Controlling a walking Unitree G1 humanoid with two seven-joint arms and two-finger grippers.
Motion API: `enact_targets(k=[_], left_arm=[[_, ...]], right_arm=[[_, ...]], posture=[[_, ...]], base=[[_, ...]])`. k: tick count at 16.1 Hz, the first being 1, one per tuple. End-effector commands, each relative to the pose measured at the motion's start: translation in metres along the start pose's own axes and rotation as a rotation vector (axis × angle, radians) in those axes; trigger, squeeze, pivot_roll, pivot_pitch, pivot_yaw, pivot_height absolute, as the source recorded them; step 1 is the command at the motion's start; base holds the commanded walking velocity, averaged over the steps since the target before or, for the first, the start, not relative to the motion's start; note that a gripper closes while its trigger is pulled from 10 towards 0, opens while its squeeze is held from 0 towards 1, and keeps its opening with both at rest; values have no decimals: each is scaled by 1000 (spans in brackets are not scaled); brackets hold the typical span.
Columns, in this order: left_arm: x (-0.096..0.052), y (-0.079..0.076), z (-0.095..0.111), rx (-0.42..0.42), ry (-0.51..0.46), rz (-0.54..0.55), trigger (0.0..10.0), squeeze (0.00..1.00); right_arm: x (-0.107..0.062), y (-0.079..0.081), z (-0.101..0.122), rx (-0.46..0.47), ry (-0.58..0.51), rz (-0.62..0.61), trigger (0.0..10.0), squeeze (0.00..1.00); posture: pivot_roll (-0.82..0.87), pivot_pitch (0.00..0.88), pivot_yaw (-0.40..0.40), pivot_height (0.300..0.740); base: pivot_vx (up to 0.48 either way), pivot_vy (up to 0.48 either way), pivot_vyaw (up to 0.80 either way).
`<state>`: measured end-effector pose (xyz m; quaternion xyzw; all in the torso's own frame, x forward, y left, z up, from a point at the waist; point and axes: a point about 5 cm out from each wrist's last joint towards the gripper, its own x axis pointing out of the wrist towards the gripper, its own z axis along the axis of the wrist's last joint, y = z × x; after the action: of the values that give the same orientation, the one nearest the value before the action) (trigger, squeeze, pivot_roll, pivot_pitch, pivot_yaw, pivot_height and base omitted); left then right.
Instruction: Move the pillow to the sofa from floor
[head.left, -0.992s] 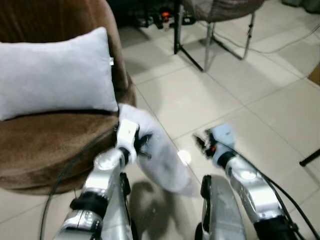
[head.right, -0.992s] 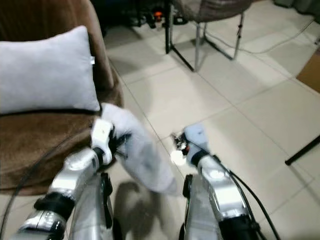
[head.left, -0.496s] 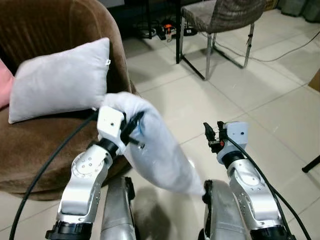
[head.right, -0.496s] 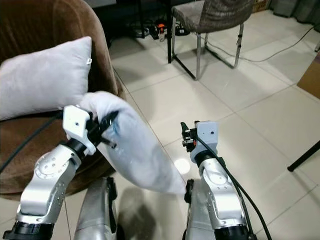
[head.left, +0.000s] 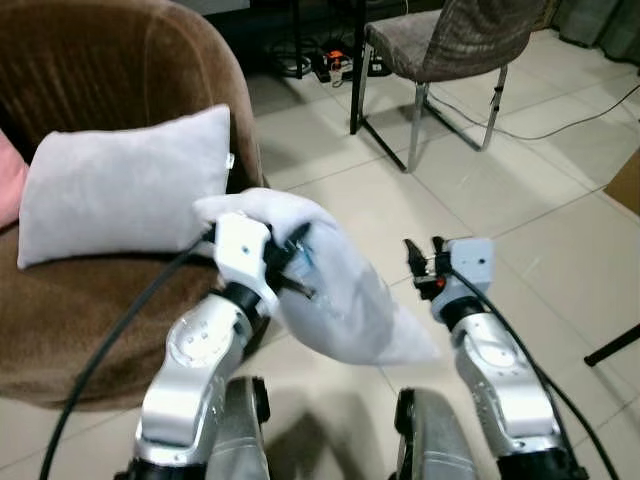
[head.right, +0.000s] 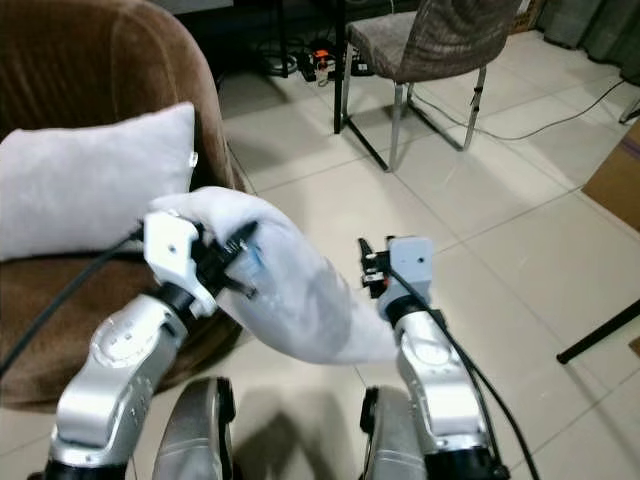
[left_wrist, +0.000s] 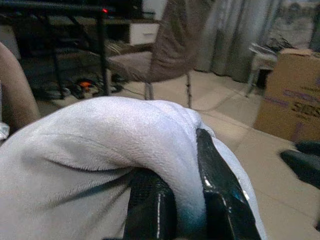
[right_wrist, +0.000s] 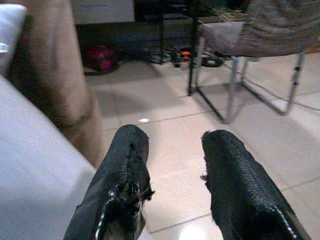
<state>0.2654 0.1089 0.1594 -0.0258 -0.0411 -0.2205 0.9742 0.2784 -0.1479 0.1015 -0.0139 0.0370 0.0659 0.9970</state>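
Observation:
A pale grey pillow hangs in the air beside the brown round sofa, about level with the seat edge. My left gripper is shut on the pillow's upper corner; in the left wrist view its black fingers pinch a fold of the fabric. The pillow's lower corner droops toward my right gripper, which stands open with nothing between its fingers. A second grey pillow leans against the sofa's back.
A pink cushion peeks in at the sofa's left side. A metal-legged chair stands behind on the tiled floor, with cables under a desk. A cardboard box sits at the right.
My left arm has lifted the pillow from near the floor up to seat height. The right gripper has stayed open beside it.

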Motion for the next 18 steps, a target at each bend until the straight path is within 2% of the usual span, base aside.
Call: enact_targets(k=[1,2,3,5,6,8,9,10,11,14,16,18], left_arm=[[6,-2,22,-12,-95,-16,0,0],[10,-11,36,-44,-153,-82,0,0],[13,-16,43,-23,-167,-106,0,0],[14,-11,48,61,-159,-75,0,0],[15,-6,58,116,-173,-61,0,0],[16,-2,67,139,-183,-48,0,0],[17,3,72,188,-182,-57,0,0],[18,6,68,201,-172,-64,0,0],[16,10,56,210,-120,-66,0,0],[4,15,31,161,-38,-9,0,0],[-3,21,25,129,-25,38,0,0],[-3,21,18,114,-10,47,0,0]], right_arm=[[0,-8,1,-19,13,-36,10000,0],[1,-13,1,-36,14,-49,10000,0],[4,-14,4,-39,7,-48,10000,0],[9,-10,14,-16,-27,-36,10000,0],[10,-11,22,59,-64,-47,10000,0],[7,-13,24,75,-72,-38,10000,0],[0,-12,25,72,-74,-35,10000,0],[-4,-13,25,67,-71,-43,10000,0],[-11,-16,22,70,-51,-71,10000,0],[-27,-16,19,98,-37,-89,10000,0],[-27,-6,19,104,-33,-75,10000,0],[-24,-4,22,99,-42,-71,10000,0]], posture=[[47,0,-14,645],[59,0,-24,655],[65,0,-25,665],[74,0,-21,680],[75,0,3,695],[58,0,30,710],[40,0,48,720],[20,0,67,730],[-15,0,101,740],[-27,0,109,740],[-38,0,123,740],[-32,0,119,740]], base=[[0,0,0],[0,0,0],[0,0,0],[0,0,0],[0,0,0],[0,0,0],[0,0,0],[0,0,0],[0,0,0],[0,0,0],[0,0,0],[0,0,0]])
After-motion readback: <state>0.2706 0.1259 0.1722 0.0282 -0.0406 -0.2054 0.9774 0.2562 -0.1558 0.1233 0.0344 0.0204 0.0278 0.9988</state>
